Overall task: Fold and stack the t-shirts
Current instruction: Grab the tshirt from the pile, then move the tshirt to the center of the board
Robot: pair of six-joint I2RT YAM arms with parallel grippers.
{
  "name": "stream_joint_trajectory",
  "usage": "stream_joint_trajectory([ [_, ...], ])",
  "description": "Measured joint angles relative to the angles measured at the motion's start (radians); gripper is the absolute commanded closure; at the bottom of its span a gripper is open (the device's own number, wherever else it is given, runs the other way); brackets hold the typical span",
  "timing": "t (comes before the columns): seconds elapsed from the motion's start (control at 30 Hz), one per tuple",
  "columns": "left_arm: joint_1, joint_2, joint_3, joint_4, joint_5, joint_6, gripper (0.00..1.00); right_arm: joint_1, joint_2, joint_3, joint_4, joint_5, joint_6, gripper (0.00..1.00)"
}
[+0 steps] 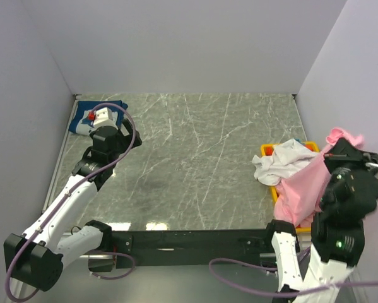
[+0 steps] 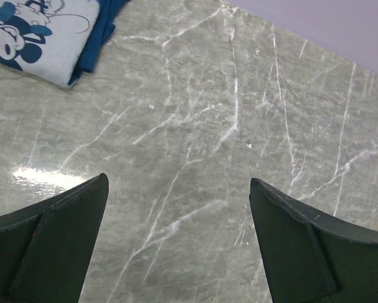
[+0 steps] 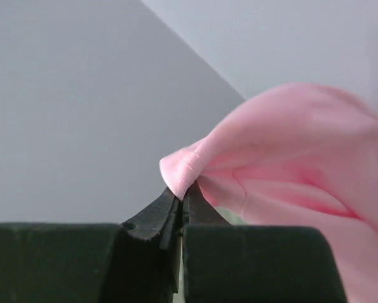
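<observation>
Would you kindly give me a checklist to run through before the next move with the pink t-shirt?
1. Right hand shut on pink t-shirt: ok.
2. Pink t-shirt clear of yellow tray: not ok, lower part drapes over it.
3. White t-shirt free of pink one: cannot tell, they touch.
4. Left hand open: ok.
5. Middle of table bare for spreading: ok.

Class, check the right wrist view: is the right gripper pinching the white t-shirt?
No, the right gripper is shut on a bunched fold of the light-pink t-shirt.
</observation>
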Motion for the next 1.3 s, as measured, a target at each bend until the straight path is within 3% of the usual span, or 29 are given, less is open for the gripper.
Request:
stream_joint_trajectory([
  [0.2, 0.0, 0.007, 0.0, 0.011, 0.032, -0.001, 0.0, 0.0, 0.027, 0.171, 0.237, -0.185, -0.137, 1.0],
  [0.43, 0.0, 0.007, 0.0, 0.021, 0.036, 0.008, 0.0, 0.0, 0.296, 0.416, 0.438, -0.516, -0.175, 1.0],
  [0.6, 0.0, 0.006, 0.0, 0.022, 0.04, 0.012, 0.01, 0.026, 0.476, 0.557, 0.494, -0.684, -0.158, 1.0],
  [1.0, 0.0, 0.012, 0.029, 0.021, 0.049, 0.034, 0.0, 0.546, 0.867, 0.966, 0.509, -0.722, -0.259, 1.0],
  [1.17, 0.0, 0.011, 0.034, 0.019, 0.04, 0.034, 0.0, 0.684, 1.019, 1.085, 0.555, -0.73, -0.238, 1.0],
  [1.3, 0.0, 0.009, 0.035, 0.006, 0.015, 0.032, 0.01, 0.725, 1.075, 1.085, 0.604, -0.729, -0.197, 1.0],
])
